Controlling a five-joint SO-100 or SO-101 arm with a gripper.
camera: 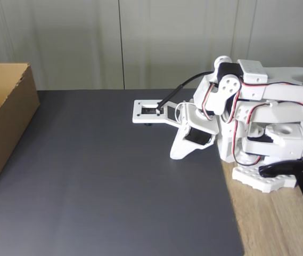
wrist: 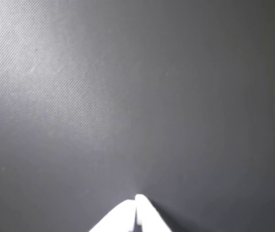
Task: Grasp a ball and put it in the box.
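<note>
The arm [camera: 247, 106] is seen folded back on itself over its base at the right of the fixed view, a compact resting pose in which the gripper [camera: 175, 156] is tucked low, its tip just above or on the dark mat [camera: 114, 186] that covers most of the bench [camera: 279, 224]. In the wrist view the two white fingers [wrist: 144, 212] are pressed tip to tip with nothing between them, so the gripper [wrist: 138, 198] is judged to be closed and empty. The box [camera: 2, 122] is set at the far left edge of the fixed view, well apart from the arm, with its open top upward so that something can be dropped in from above. The ball cannot be made out on the mat in either view, so its place cannot be told. The task is judged not yet begun: the fingers would have to be opened and the arm unfolded before any grasp.
</note>
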